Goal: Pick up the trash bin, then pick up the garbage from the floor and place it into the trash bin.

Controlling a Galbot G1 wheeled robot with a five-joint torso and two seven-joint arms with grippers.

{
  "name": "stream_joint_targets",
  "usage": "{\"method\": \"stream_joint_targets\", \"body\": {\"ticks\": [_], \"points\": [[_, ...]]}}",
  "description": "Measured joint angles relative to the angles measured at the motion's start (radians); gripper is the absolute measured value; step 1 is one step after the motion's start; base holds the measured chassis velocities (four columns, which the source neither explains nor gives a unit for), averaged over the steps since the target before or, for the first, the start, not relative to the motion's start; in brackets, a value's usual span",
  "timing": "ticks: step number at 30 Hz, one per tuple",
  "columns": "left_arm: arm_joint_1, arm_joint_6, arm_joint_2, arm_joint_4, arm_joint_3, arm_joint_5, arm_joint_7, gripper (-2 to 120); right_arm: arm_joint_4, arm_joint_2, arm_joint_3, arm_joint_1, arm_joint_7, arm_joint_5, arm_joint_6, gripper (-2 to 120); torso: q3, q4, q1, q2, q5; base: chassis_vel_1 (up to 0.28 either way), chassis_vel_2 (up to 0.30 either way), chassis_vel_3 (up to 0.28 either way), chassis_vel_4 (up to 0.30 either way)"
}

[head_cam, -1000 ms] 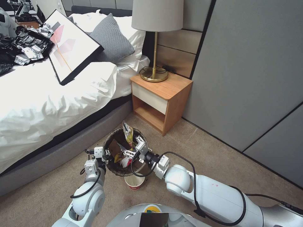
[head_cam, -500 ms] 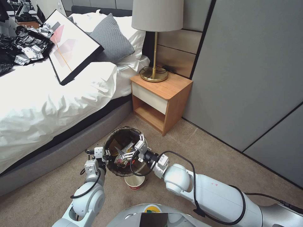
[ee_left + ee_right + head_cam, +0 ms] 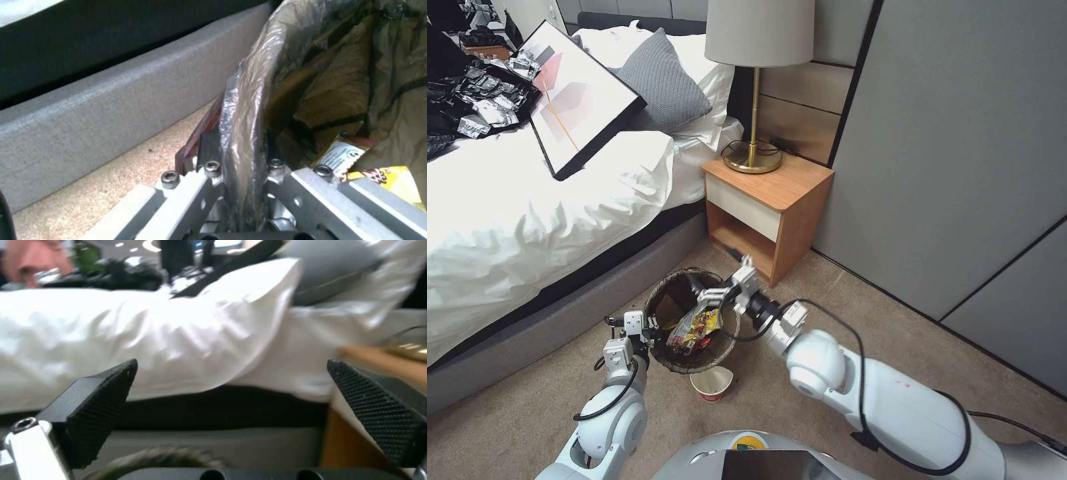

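The left gripper (image 3: pixel 644 331) is pinching the trash bin (image 3: pixel 662 353) rim; the right gripper (image 3: pixel 720 280), fingers spread, is hovering above it.

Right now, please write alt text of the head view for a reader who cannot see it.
The left gripper holds the rim of the trash bin beside a bed, with a yellow snack wrapper inside. The open right gripper hovers over the bin's far rim. A noodle cup stands on the carpet.

Even bright light; wrist views blurred (soft)
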Motion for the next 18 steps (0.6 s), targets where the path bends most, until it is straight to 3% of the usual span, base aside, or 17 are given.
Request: {"method": "stream_joint_targets", "body": {"ticks": [2,4,6,9,18], "points": [[0.001,-0.002,0.0,0.0,-0.002,0.0,0.0,0,0.021,-0.01,0.038,-0.012,0.013,0.012,-0.009,100,0.0,0.0,0.0,0.0,0.0,0.0,0.0,0.0,0.0],[0.001,-0.005,-0.001,0.001,-0.005,0.0,0.0,0,0.082,-0.04,0.192,-0.1,0.052,0.034,-0.044,100,0.0,0.0,0.0,0.0,0.0,0.0,0.0,0.0,0.0],[0.001,-0.005,-0.001,0.001,-0.005,0.0,0.0,0,0.095,-0.045,0.227,-0.126,0.058,0.035,-0.052,100,0.0,-0.0002,0.0,0.0,0.0001,0.0,0.0,0.0,0.0],[0.001,-0.006,-0.001,0.001,-0.005,0.0,0.0,0,0.137,-0.056,0.382,-0.245,0.088,0.023,-0.087,100,0.0,-0.0002,0.0,0.0,0.0002,0.0,0.0,0.0,0.0],[0.003,-0.011,-0.002,0.004,-0.015,0.001,0.0,0,0.135,-0.002,0.604,-0.474,0.133,-0.049,-0.131,100,0.0,0.0002,0.0,0.0,0.0,0.0,0.0,0.0,0.0]]}}
